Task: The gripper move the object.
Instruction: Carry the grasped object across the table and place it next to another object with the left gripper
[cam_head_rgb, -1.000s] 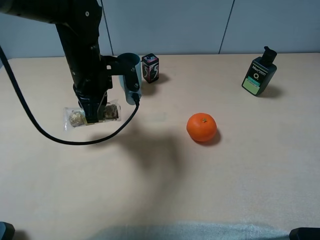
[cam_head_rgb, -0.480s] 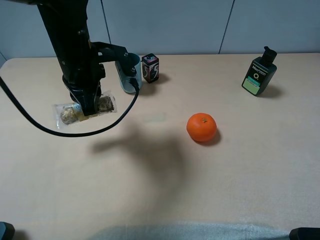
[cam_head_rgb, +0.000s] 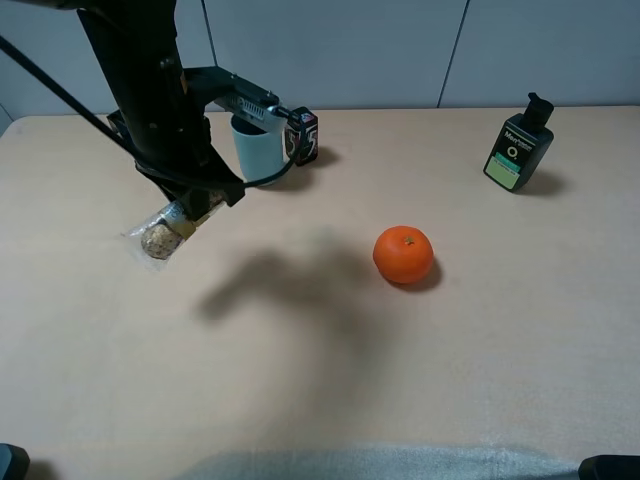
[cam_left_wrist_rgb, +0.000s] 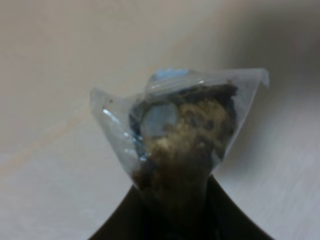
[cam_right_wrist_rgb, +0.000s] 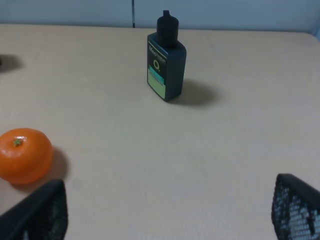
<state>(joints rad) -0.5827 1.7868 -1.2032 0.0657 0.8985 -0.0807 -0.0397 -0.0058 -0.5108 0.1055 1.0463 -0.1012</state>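
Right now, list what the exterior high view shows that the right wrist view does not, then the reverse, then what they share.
Only the exterior high view: the left gripper shut on the snack bar, which hangs tilted above the table, plus the light blue cup and the small dark printed box toward the far edge.
Only the right wrist view: the right gripper, its two mesh-patterned fingers wide apart and holding nothing.
Both: the orange and the dark bottle with a green label, upright on the tan table.

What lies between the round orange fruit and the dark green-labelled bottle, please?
Only bare beige tabletop separates the round orange fruit from the dark bottle, per the exterior high view.
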